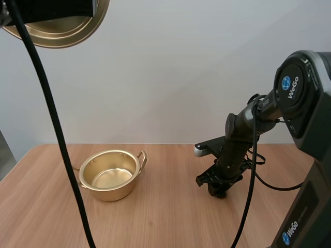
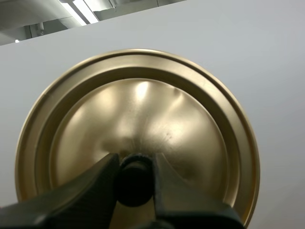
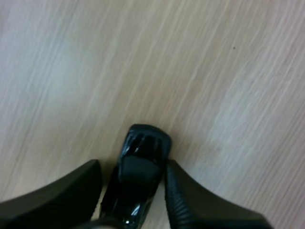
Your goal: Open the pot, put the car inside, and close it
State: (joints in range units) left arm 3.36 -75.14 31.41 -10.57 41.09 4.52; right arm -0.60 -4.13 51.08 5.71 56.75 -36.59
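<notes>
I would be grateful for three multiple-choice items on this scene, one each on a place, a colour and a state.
1. Where is the lid? A lying flat; B held in the left gripper; C propped on edge.
2. What colour is the car? A red; B white; C black.
3. How is the pot? A open and empty; B closed; C tipped over.
1 B: it is clamped there, clear of the table. 2 C: it lies black on the wood, straddled by the right gripper. 3 A: it stands upright, golden inside bare.
</notes>
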